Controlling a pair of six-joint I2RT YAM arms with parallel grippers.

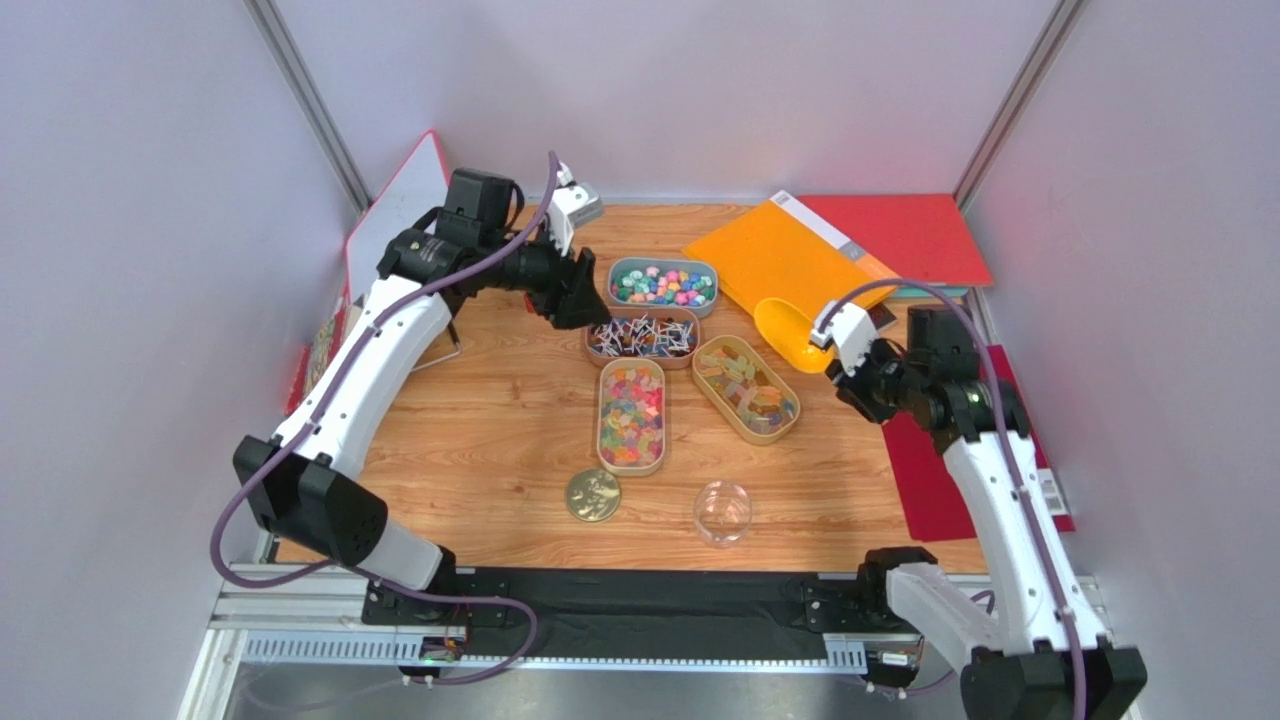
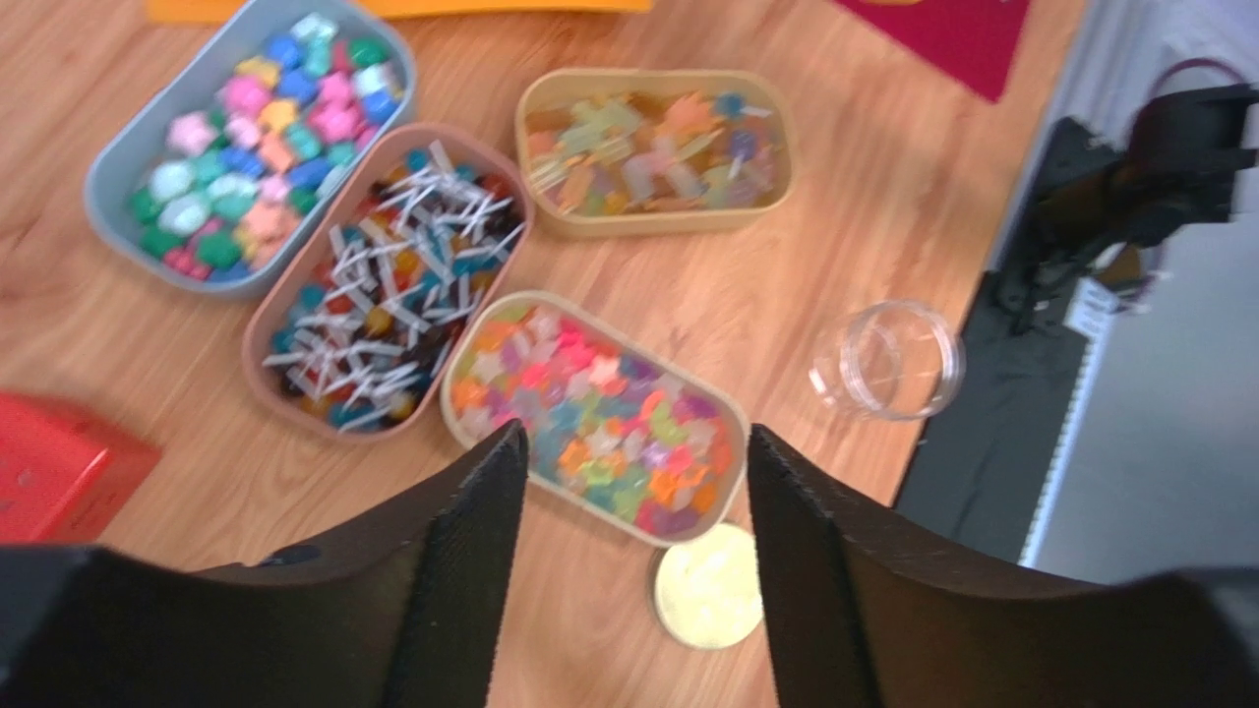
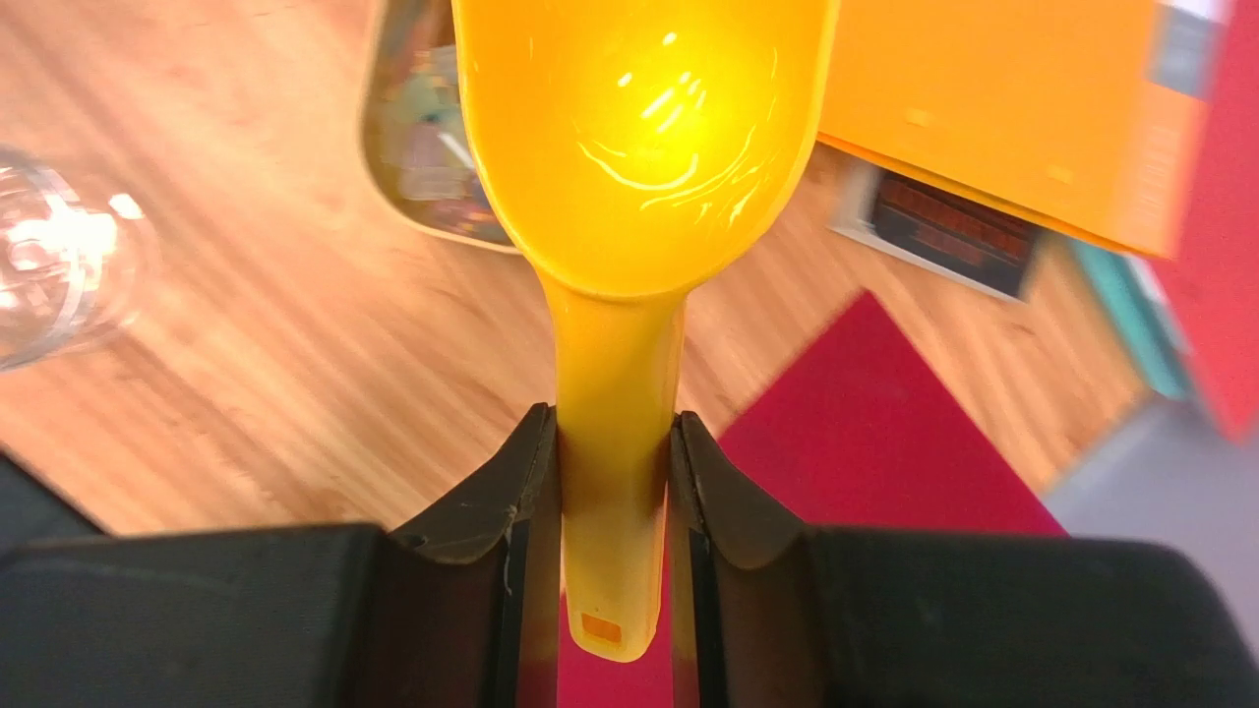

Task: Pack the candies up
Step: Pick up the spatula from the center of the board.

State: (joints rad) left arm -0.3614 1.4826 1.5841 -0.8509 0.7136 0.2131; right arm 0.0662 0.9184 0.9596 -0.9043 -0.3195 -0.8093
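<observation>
My right gripper (image 3: 613, 494) was closed on the handle of the yellow scoop (image 3: 643, 133), bowl forward, probably to dig the candies (image 2: 599, 413) just ahead, while my left gripper (image 2: 633, 502) hung open and empty above them.

The wooden tabletop (image 1: 481, 450) carries four clustered trays (image 1: 601, 420) of candies (image 1: 631, 413), a gold lid (image 1: 592, 495) and clear jar (image 1: 723, 512) nearer the front, an orange folder (image 1: 766, 255), and red mats (image 1: 924, 488) at right.

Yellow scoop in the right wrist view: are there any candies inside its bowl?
No, the bowl of the yellow scoop is bare and shiny, with nothing lying inside it.
</observation>
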